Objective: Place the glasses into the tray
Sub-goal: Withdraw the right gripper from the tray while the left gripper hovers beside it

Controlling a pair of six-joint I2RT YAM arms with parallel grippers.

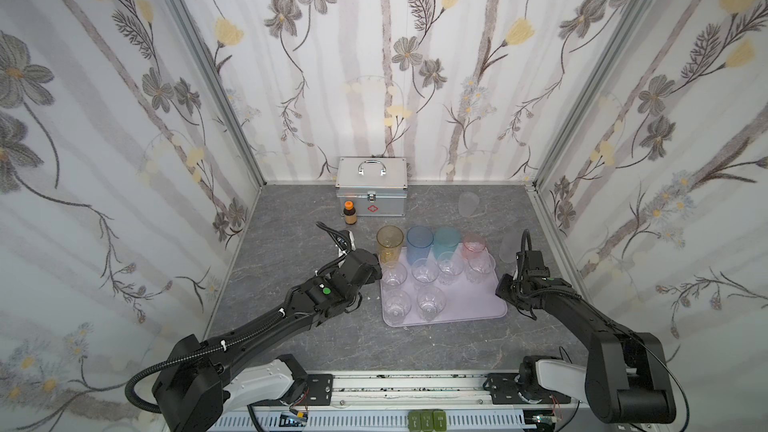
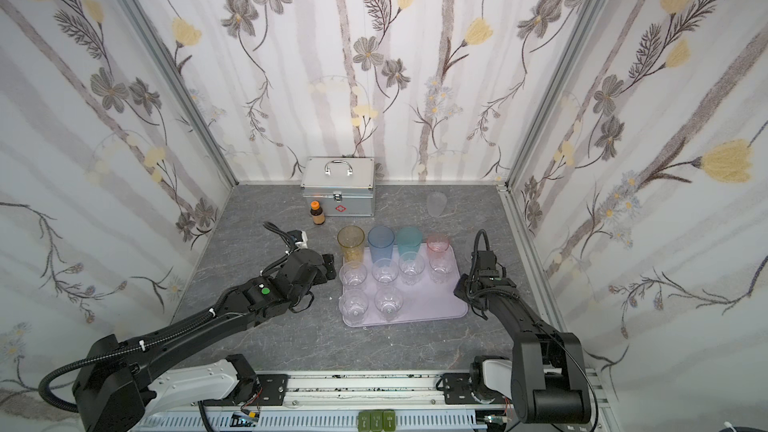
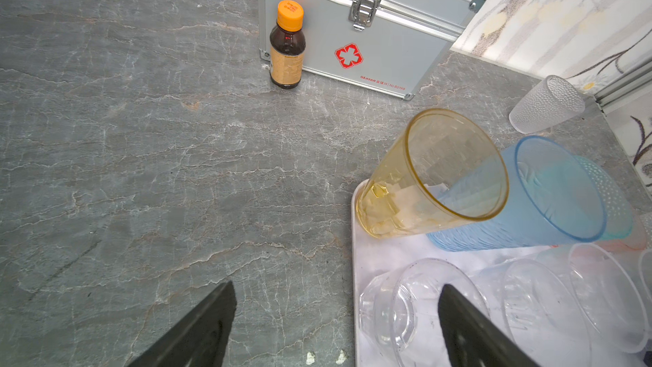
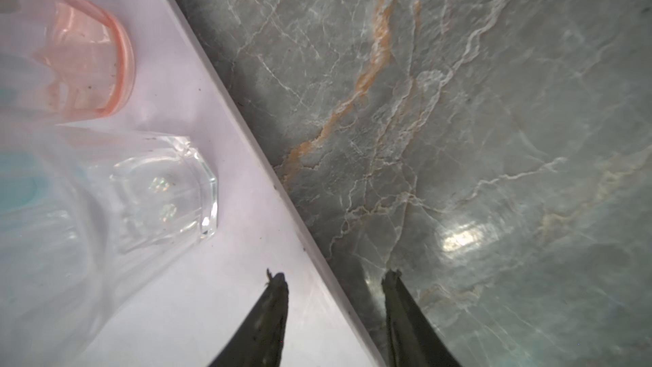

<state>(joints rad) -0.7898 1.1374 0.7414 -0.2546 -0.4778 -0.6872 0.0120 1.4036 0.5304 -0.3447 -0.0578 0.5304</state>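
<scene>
All twelve glasses stood upright, long axes vertical, mouths up. Ten sat in the tray (image 1: 469, 302): four tall tinted ones along the back, the amber glass (image 1: 390, 243), blue glass (image 1: 419, 243), teal glass (image 1: 447, 241) and pink glass (image 1: 474, 245), then six short clear glasses (image 1: 394, 274), four in a row and two in front. Two frosted glasses (image 1: 469, 203) stood on the table (image 1: 282, 222) off the tray, one at the back, one near its far right corner. My left gripper (image 3: 337, 287) hung spread wide and empty by the tray's left edge; my right gripper (image 4: 335, 273) was parted, empty, fingers straddling the tray's right rim
</scene>
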